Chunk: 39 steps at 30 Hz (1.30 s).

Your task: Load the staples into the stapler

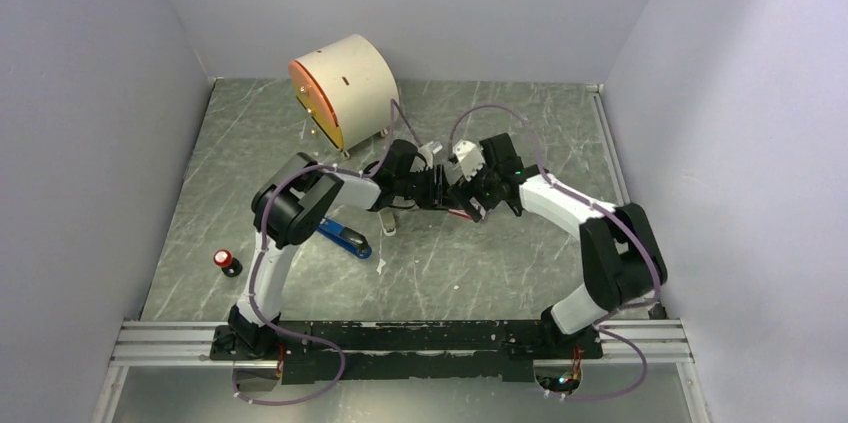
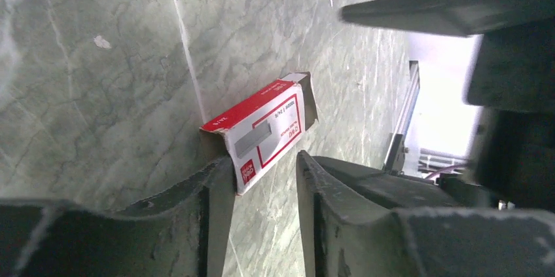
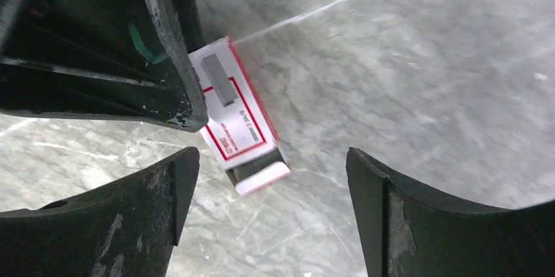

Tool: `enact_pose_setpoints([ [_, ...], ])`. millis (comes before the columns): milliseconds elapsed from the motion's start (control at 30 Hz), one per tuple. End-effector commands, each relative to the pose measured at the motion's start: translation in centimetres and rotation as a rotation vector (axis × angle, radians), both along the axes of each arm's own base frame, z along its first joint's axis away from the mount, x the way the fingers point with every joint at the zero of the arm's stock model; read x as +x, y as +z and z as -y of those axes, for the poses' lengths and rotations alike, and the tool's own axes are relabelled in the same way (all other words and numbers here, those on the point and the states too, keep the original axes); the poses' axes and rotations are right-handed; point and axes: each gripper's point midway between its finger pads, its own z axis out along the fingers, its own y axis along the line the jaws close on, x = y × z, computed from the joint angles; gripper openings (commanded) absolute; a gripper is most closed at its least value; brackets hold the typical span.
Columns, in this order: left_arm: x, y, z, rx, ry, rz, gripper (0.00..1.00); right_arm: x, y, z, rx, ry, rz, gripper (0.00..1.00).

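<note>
Both arms meet over the middle of the table (image 1: pixel 480 273), wrists angled down at one small item: a red-and-white staple box (image 2: pixel 262 126) lying flat on the marbled surface.

Left gripper (image 2: pixel 263 159): fingers parted, with a clear gap. One corner of the box sits just inside that gap against the left finger; the other finger does not reach it. Judged not a pinch, as the box rests on the table.

Right gripper (image 3: pixel 271 156): spread wide and holding nothing. Its wrist view looks straight down on the box, and a finger of the left gripper overlaps the box's far end.

The box's end flap (image 3: pixel 262 179) is folded open toward the right gripper. Inside it is dark grey, and whether that is the staples cannot be told. No loose strip shows anywhere. The grey bar on the lid is printed artwork.

The stapler (image 1: pixel 345 236) lies flat on the table beside the left arm's forearm, well apart from both grippers and untouched.

Judgement: the step in hand is getting the strip out of the box. The open end faces the wide gripper, probably so that side can reach in while the other steadies the box. Loading has not begun.
</note>
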Motion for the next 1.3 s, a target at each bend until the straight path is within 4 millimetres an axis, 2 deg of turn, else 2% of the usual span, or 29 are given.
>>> enact_pose_setpoints([
  [0, 0.8, -0.9, -1.5, 0.114, 0.044, 0.041, 0.50, 2.3, 5.6, 0.3, 0.085, -0.130, 0.156, 0.88],
  [167, 1.1, -0.2, -2.2, 0.136, 0.063, 0.059, 0.63, 5.1, 10.4, 0.9, 0.199, -0.332, 0.283, 0.88],
  [233, 1.0, 0.0, -2.3, 0.144, 0.061, 0.061, 0.68, 6.3, 12.6, 1.7, 0.258, -0.497, 0.339, 0.88],
  [300, 1.0, 0.0, -2.6, 0.165, 0.065, 0.062, 0.71, 6.9, 13.7, 2.5, 0.346, -0.726, 0.331, 0.88],
  [367, 1.2, -0.3, -3.1, 0.198, 0.083, 0.076, 0.83, 6.2, 13.2, 2.5, 0.377, -0.830, 0.254, 0.86],
  [533, 1.6, -0.9, -4.6, 0.282, 0.120, 0.099, 0.86, 3.1, 9.4, 2.9, 0.360, -0.987, 0.078, 0.80],
  [633, 1.6, -0.4, -4.6, 0.263, 0.131, 0.095, 0.85, 1.1, 7.2, 2.7, 0.381, -1.021, 0.003, 0.75],
  [733, 1.2, 0.9, -4.1, 0.177, 0.133, 0.075, 0.76, -0.7, 5.1, 1.7, 0.406, -1.000, -0.089, 0.56],
  [800, 1.2, 1.4, -4.3, 0.152, 0.159, 0.058, 0.69, -1.4, 4.4, 1.2, 0.426, -0.992, -0.124, 0.52],
  [867, 1.2, 1.4, -4.7, 0.155, 0.194, 0.041, 0.69, -1.7, 4.0, 0.9, 0.443, -0.988, -0.142, 0.52],
  [1100, 1.5, 0.8, -6.6, 0.209, 0.309, -0.008, 0.91, -1.4, 3.3, 0.0, 0.465, -0.967, -0.169, 0.63],
  [1267, 1.5, -0.4, -7.4, 0.270, 0.326, -0.027, 0.93, -0.9, 2.7, -1.6, 0.485, -0.887, -0.197, 0.68],
])
